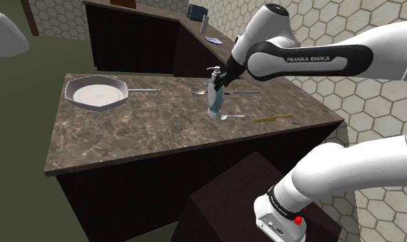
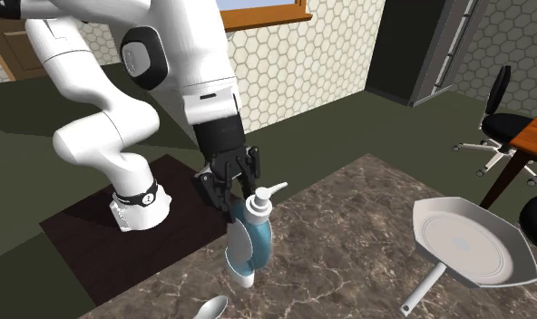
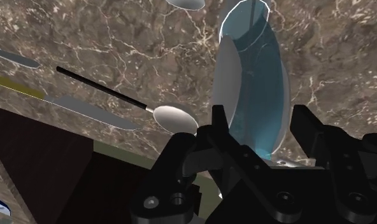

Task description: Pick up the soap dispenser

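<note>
In the shoulder view's middle, the soap dispenser (image 1: 214, 102) is seemingly clasped by the gripper (image 1: 220, 83); a spoon (image 1: 197, 89) is seen nearby, and a pan (image 1: 95, 94) far left.

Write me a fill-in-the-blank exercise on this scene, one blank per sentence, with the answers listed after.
1. The soap dispenser has a blue body and a ____ pump.
2. In the shoulder view, the pan lies to the dispenser's ____.
3. The utensil lying closest to the dispenser's base is a ____.

Missing words: white; left; spoon
</note>
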